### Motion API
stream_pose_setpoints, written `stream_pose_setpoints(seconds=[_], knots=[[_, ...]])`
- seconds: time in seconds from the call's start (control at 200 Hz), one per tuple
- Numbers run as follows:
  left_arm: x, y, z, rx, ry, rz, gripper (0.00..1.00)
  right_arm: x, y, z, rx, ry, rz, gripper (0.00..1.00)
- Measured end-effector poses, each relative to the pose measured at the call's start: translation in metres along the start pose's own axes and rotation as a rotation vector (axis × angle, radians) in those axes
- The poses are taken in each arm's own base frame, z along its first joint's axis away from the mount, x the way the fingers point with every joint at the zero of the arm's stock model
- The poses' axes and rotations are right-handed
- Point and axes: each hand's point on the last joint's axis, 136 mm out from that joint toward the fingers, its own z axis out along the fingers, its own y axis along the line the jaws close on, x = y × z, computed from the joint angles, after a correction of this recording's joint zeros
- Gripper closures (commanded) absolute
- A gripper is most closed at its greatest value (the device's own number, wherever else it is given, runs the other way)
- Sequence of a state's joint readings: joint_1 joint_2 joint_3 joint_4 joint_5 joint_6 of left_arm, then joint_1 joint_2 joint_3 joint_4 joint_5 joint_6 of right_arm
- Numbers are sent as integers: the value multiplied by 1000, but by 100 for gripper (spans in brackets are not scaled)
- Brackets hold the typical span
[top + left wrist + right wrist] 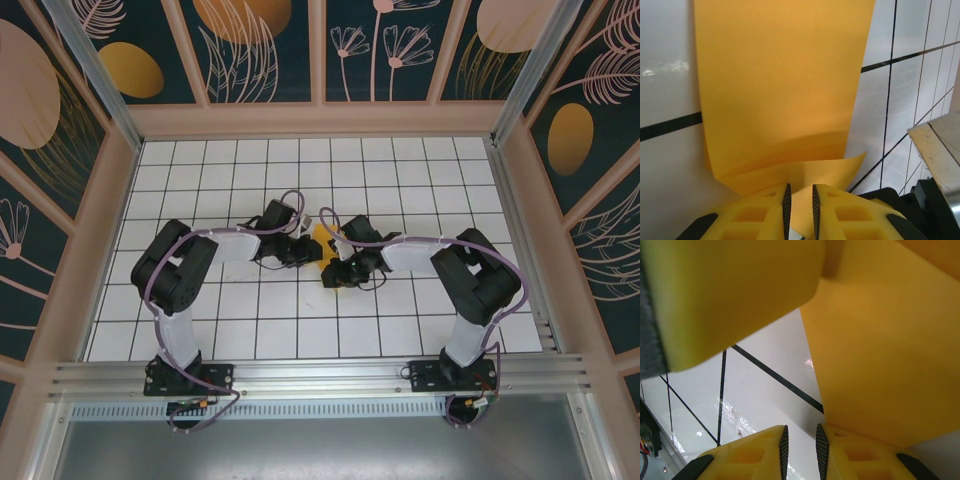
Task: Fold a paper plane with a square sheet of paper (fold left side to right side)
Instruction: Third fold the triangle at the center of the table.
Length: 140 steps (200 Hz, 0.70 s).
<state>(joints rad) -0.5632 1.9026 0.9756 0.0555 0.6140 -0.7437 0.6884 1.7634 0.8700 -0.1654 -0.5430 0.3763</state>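
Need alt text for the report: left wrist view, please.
An orange-yellow sheet of paper lies on the white gridded table and curls up at its near edge, where the left gripper has its yellow jaws nearly closed on the lifted edge. A pale wooden wall corner shows at the right.

White tabletop [400,330], glossy, ruled into square tiles by thin black lines; glare patches on it in both wrist views. Pale wooden frame [320,120] boxes the table on three sides. Wall panels [270,50] behind it dark teal, printed with orange ovals and pale line-drawn flowers and feathers. Ribbed aluminium rail [320,375] runs along the near edge; grey metal sheet [320,445] below it.
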Motion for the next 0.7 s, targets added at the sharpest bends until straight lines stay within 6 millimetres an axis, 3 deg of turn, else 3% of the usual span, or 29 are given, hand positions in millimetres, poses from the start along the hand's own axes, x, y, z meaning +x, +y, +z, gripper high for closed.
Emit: stream_pose_setpoints(seconds=[0.31,0.701], knots=[[-7,-13,3,30,-9,18,78,0,0,0,1,0,0,74],[-4,-2,16,-6,24,-1,80,0,0,0,5,8,6,74]])
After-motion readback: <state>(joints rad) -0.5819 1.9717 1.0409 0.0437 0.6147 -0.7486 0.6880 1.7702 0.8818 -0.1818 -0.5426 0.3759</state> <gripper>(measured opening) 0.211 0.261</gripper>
